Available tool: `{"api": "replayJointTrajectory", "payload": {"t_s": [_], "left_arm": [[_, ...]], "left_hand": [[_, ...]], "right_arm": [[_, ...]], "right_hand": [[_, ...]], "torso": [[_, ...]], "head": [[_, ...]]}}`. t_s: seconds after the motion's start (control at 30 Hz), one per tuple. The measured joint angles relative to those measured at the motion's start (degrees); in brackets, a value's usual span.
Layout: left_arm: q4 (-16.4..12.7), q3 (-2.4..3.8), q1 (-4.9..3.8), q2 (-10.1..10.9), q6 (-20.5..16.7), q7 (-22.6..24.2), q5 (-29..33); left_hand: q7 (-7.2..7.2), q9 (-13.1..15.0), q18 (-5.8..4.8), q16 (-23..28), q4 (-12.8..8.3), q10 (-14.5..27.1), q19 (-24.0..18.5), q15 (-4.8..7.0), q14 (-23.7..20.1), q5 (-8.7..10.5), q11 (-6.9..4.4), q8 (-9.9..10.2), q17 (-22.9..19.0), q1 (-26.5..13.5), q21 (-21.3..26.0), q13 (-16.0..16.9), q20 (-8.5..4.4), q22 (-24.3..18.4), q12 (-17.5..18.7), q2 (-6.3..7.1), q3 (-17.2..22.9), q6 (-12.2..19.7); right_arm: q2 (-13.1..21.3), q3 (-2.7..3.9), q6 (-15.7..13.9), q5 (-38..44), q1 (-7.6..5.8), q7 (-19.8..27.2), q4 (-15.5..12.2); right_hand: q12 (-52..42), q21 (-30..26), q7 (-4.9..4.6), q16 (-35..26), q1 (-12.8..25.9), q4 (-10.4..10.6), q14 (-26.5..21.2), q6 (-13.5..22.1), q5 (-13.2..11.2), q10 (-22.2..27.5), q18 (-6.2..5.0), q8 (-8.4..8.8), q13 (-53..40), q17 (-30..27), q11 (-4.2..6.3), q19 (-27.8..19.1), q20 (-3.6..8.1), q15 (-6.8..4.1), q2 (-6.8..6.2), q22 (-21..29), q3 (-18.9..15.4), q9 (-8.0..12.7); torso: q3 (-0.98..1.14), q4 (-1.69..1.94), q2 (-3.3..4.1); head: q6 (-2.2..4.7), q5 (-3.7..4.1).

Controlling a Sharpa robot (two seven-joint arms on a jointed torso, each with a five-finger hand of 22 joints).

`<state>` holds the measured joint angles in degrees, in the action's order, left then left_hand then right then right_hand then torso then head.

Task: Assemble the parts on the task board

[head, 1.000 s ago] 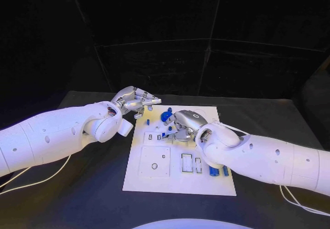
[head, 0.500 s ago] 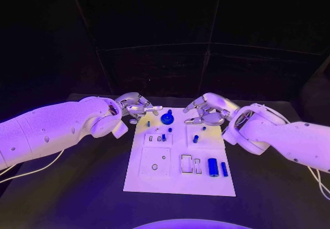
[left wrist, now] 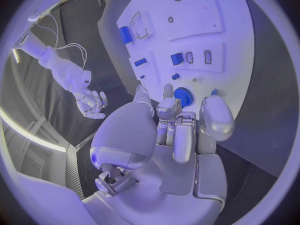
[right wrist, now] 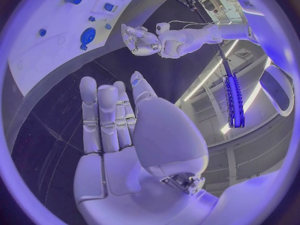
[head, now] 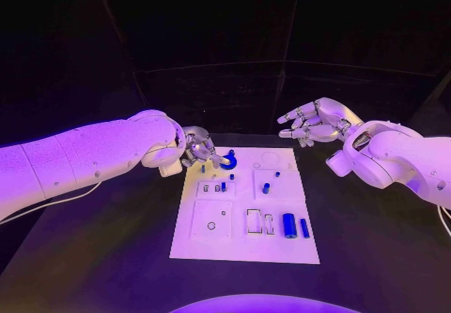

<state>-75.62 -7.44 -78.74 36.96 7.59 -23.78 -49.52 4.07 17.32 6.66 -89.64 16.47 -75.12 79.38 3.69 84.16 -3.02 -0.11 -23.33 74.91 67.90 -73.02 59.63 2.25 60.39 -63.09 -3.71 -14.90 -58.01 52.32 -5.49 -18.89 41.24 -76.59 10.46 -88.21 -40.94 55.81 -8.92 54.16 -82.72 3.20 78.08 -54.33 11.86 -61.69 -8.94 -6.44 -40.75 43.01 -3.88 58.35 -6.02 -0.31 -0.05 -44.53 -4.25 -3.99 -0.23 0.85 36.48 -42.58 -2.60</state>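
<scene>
The white task board [head: 212,251] lies mid-table, also seen from the left wrist [left wrist: 206,15] and the right wrist [right wrist: 56,50]. A round blue part [head: 229,161] [left wrist: 183,96] [right wrist: 87,36] sits near its far left corner. Several small blue parts stand further in, among them a short peg [head: 266,188] and a cylinder [head: 289,225] by the right edge. My left hand [head: 199,151] [left wrist: 175,130] hovers at that far left corner, fingertips just beside the round part, nothing in its grasp. My right hand [head: 315,122] [right wrist: 119,135] is raised beyond the board's far right corner, fingers spread, holding nothing.
The black table [head: 94,261] runs all round the board. Rectangular slots [head: 255,222] and a square plate with a hole [head: 212,222] mark the board's near half. My left arm [head: 85,160] reaches over the table's left side.
My right hand has lifted off the board's far middle and drawn back up to the right. My left hand has come down closer to the round blue part.
</scene>
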Motion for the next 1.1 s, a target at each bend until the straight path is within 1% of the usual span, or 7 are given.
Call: {"api": "replayJointTrajectory", "payload": {"t_s": [0.07, 0.17, 0.27, 0.33, 0.5, 0.9, 1.1], "left_arm": [[0.6, -0.6, -0.33, -1.2, 1.2, -1.2, -1.6], [1.5, -1.16, -0.55, -2.7, 2.4, -2.4, -3.6], [2.5, -1.43, -0.65, -3.9, 3.4, -3.3, -5.3], [3.3, -1.56, -0.7, -4.7, 3.9, -3.8, -6.1], [5.0, -2.27, -0.76, -6.7, 5.0, -4.6, -7.9], [7.4, -2.76, -0.6, -9.4, 7.2, -5.5, -9.5], [8.8, -3.13, -0.27, -10.3, 8.2, -5.8, -9.8]], "left_hand": [[0.11, 0.4, 0.0, 0.0, 0.2, 0.2, 0.0, 0.0, 0.0, 0.14, -0.2, -0.2, 0.0, -2.2, 0.0, -0.3, 0.0, 0.0, 0.3, 0.4, -1.3, 0.3], [-0.09, 0.9, 0.0, 0.0, 0.4, 0.2, 0.0, 0.0, 0.0, 0.14, -0.2, -0.7, 0.0, -4.0, 0.0, -0.4, 0.0, 0.2, 0.3, 0.46, -2.3, 0.5], [-0.09, 1.2, 0.01, 0.0, 0.4, 0.2, 0.0, 0.0, 0.0, 0.14, -0.2, -0.9, 0.0, -4.3, 0.0, -0.3, 0.0, 0.7, 0.3, 0.21, -2.3, 0.5], [-0.09, 1.4, -0.62, 0.0, 0.4, 0.2, 0.0, 0.05, -0.1, 0.14, -0.2, -1.3, 0.0, -4.5, -0.3, -0.2, 0.0, 1.1, 0.3, 0.09, -2.3, 0.5], [-0.09, 1.8, -0.6, 0.0, 0.4, 0.2, 0.1, 0.2, -0.2, 0.14, -0.2, -1.6, 0.0, -4.0, -0.5, -0.1, -0.15, 1.6, 0.3, -0.38, -2.2, 0.5], [-0.3, 2.9, -0.58, 0.0, 0.0, 0.0, 0.2, 0.2, -0.2, 0.14, -0.43, -2.9, 0.0, -2.5, -0.9, 0.2, -0.2, 2.3, -0.1, -1.84, -1.9, 0.7], [-0.5, 3.0, -0.57, 0.0, -0.1, 0.0, 0.2, 0.2, -0.2, 0.14, -0.42, -2.9, 0.0, -2.5, -0.9, 0.1, -0.2, 2.3, -0.1, -1.84, -1.8, 0.9]], "right_arm": [[-0.2, 0.0, 0.0, -1.0, -0.12, 0.3, 0.5], [-0.4, 0.0, -0.1, -2.0, -0.15, 0.5, 1.0], [-0.5, -0.01, -0.1, -2.7, -0.22, 0.7, 1.4], [-0.6, -0.01, -0.1, -2.9, -0.24, 0.8, 1.6], [-0.7, -0.02, -0.1, -3.2, -0.27, 0.9, 2.1], [-1.0, -0.02, -0.3, -3.4, -0.32, 1.0, 2.8], [-1.0, -0.02, -0.3, -3.5, -0.33, 1.0, 3.0]], "right_hand": [[0.0, -0.4, 0.0, -0.4, 0.0, 0.0, 0.0, 0.0, 0.0, 0.0, 0.0, 0.0, 0.3, -0.4, 0.0, 0.0, 0.0, 0.0, 0.0, 0.5, -0.3, 0.0], [0.2, -1.1, -0.21, -1.0, 0.0, 0.0, 0.0, 0.2, 0.3, 0.0, 0.0, 0.0, 0.7, -0.8, 0.0, 0.0, 0.0, 0.0, 0.0, 1.1, -0.3, 0.0], [0.2, -1.2, -0.02, -1.1, -0.2, -0.2, 0.0, 0.4, 0.7, 0.0, 0.0, 0.0, 0.9, -0.8, 0.0, 0.0, 0.0, 0.0, 0.19, 1.3, -0.4, 0.0], [0.2, -1.2, -0.02, -1.1, -0.2, -0.2, 0.0, 0.4, 0.7, 0.0, 0.0, 0.0, 1.0, -0.8, 0.0, 0.0, 0.0, 0.0, 0.24, 1.4, -0.4, 0.0], [0.2, -1.5, -0.02, -1.5, -0.5, -0.3, 0.0, 0.4, 0.9, 0.0, 0.01, 0.0, 1.3, -0.9, -0.01, 0.0, 0.0, 0.0, 0.0, 1.5, -0.6, 0.0], [0.5, -1.9, -0.22, -1.7, -0.9, -0.5, 0.0, 0.6, 2.0, 0.0, 0.02, 0.0, 1.9, -0.9, -0.01, 0.0, 0.0, 0.0, 0.0, 1.8, -0.7, 0.0], [0.5, -2.2, -0.22, -2.1, -1.1, -0.6, 0.0, 0.6, 2.5, 0.0, 0.02, 0.0, 2.2, -0.9, -0.01, 0.0, 0.0, 0.0, 0.22, 1.9, -0.9, 0.0]], "torso": [[0.04, 0.0, -0.09], [0.1, 0.0, -0.18], [0.11, 0.0, -0.22], [0.11, 0.0, -0.22], [0.09, -0.01, -0.22], [0.07, -0.06, -0.18], [0.07, -0.01, -0.16]], "head": [[-0.15, -0.05], [-0.22, -0.06], [-0.29, -0.1], [-0.36, -0.14], [-0.55, -0.26], [-1.18, 0.02], [-1.49, 0.11]]}}
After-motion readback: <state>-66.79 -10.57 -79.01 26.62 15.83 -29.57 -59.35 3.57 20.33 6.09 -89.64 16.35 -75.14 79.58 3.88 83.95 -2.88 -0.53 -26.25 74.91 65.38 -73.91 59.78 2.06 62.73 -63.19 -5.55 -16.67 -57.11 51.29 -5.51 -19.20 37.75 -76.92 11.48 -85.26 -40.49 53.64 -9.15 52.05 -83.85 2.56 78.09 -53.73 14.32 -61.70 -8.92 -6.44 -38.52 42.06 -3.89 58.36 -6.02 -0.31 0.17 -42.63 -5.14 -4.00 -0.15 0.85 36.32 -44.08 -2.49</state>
